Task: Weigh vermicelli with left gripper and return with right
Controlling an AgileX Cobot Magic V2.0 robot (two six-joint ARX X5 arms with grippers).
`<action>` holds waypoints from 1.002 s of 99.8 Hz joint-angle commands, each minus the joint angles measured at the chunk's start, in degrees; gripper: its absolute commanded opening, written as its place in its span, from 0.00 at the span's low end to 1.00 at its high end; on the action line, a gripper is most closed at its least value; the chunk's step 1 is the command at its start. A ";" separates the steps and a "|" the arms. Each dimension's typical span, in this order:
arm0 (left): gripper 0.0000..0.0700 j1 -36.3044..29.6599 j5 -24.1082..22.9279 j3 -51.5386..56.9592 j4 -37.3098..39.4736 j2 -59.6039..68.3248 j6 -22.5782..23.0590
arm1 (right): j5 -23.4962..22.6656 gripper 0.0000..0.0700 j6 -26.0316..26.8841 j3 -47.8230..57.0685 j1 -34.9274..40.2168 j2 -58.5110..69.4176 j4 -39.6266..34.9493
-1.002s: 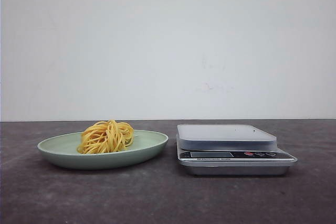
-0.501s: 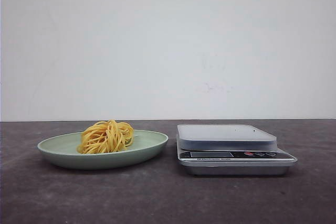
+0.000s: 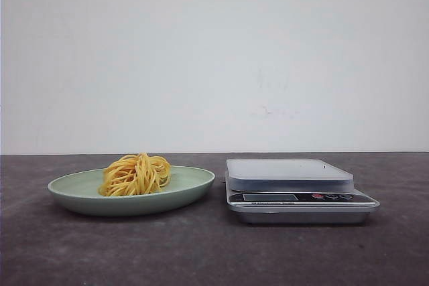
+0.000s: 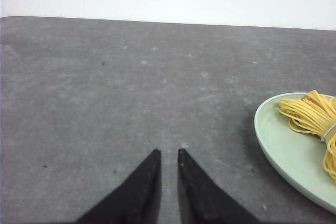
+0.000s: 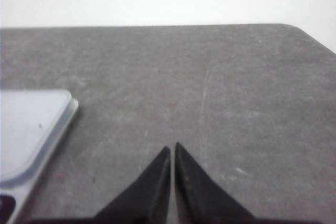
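Note:
The vermicelli (image 3: 136, 174) is a small nest of yellow-orange strands lying on the pale green plate (image 3: 74, 191) at the left of the table. Part of it also shows in the left wrist view (image 4: 313, 116), on the plate (image 4: 281, 148). The silver kitchen scale (image 3: 289, 174) stands to the right of the plate with nothing on its platform. My left gripper (image 4: 168, 152) hovers over bare table beside the plate, its jaws nearly together and empty. My right gripper (image 5: 172, 148) is shut and empty over bare table beside the scale (image 5: 29, 127). Neither gripper shows in the front view.
The dark grey tabletop (image 3: 214, 252) ends at a white wall behind. Its rounded far corner (image 5: 294, 29) shows in the right wrist view. The scale's display and buttons (image 3: 301, 197) face the front.

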 commanded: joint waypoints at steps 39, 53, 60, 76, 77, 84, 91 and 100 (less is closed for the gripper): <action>0.02 -0.52 -0.72 13.33 5.09 3.93 -16.00 | -7.06 0.01 22.82 13.16 -0.02 1.88 -0.76; 0.02 -0.52 -0.68 27.47 0.59 13.94 -12.57 | -8.83 0.01 17.84 24.26 -0.02 7.19 -6.62; 0.02 -0.52 1.36 33.11 -1.36 19.12 -11.45 | -9.22 0.01 14.27 28.87 -0.02 9.09 -9.31; 0.44 -0.52 6.86 39.71 -2.25 26.10 -10.45 | -9.97 0.03 9.40 36.96 -0.02 11.43 -15.34; 0.49 -0.52 7.17 39.87 -2.25 26.38 -10.45 | -9.88 0.05 9.07 37.38 -0.02 11.58 -15.74; 0.75 -0.55 10.36 40.85 -3.15 27.50 -10.45 | -10.01 0.31 7.30 39.82 -0.02 12.61 -17.29; 0.75 -0.55 13.81 41.13 -3.65 28.06 -10.67 | -10.27 0.57 6.32 41.88 -0.02 13.75 -18.58; 0.75 -0.55 16.81 41.20 -3.58 28.33 -12.57 | -10.47 0.67 4.94 44.24 -0.02 15.26 -20.70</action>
